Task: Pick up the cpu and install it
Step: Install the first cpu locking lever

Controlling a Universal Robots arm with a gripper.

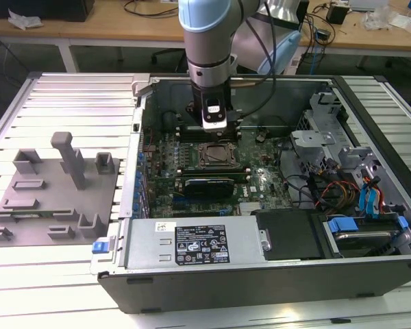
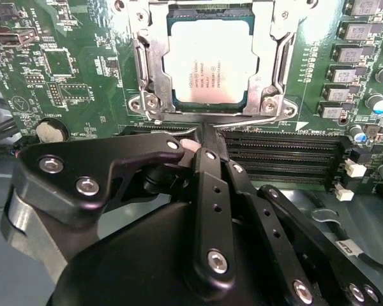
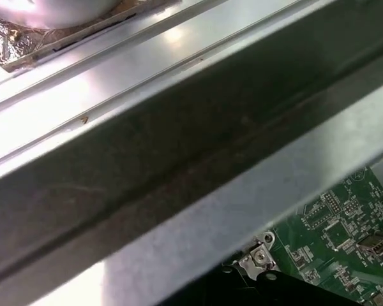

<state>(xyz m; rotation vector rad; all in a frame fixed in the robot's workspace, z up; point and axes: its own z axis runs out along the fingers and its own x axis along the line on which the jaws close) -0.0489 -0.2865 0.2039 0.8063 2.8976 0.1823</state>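
In the exterior view, the robot arm reaches down into an open computer case [image 1: 260, 274]. The gripper [image 1: 214, 127] hangs low over the green board [image 1: 260, 181], just behind the dark socket [image 1: 216, 156]. Grey plastic blocks [image 1: 55, 188] sit on the ribbed table [image 1: 75, 92], well off toward the exterior view's left of the gripper.

In the second wrist view, the cpu [image 2: 208, 62] lies flat inside the socket's metal frame [image 2: 152, 60], just past the tips of the gripper [image 2: 201, 143]. Its shiny top shows, and nothing is touching it. The black fingers [image 2: 207, 191] are pressed close together with nothing between them. Long black slots [image 2: 281, 156] run beside the fingers.

In the first wrist view, a grey metal wall [image 3: 179, 159] of the case is close by, with a bit of green board [image 3: 338, 236] in the corner.
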